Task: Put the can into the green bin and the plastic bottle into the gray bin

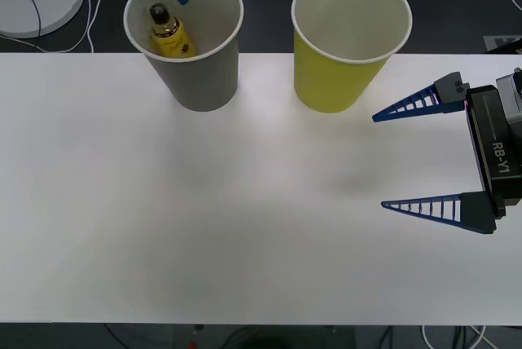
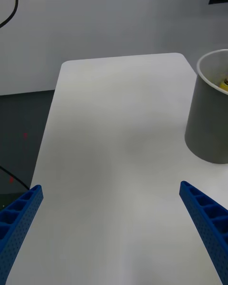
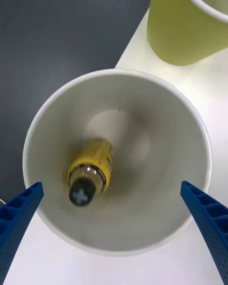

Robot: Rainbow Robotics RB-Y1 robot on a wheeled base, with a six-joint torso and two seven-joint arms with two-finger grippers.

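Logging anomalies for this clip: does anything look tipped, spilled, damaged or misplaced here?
Nothing is spilled or damaged. The bottle leans against the wall inside the gray bin, cap up. The green bin stands upright. The left tool is open above the gray bin; the right tool is open over the table.

The gray bin (image 1: 196, 80), a tapered paper cup with white inside, is stood upright at the table's far left. The bottle (image 1: 169, 33), yellow-labelled and black-capped, is seen leaning inside it. The green bin (image 1: 334, 80) is stood upright just to its right, apart from it.
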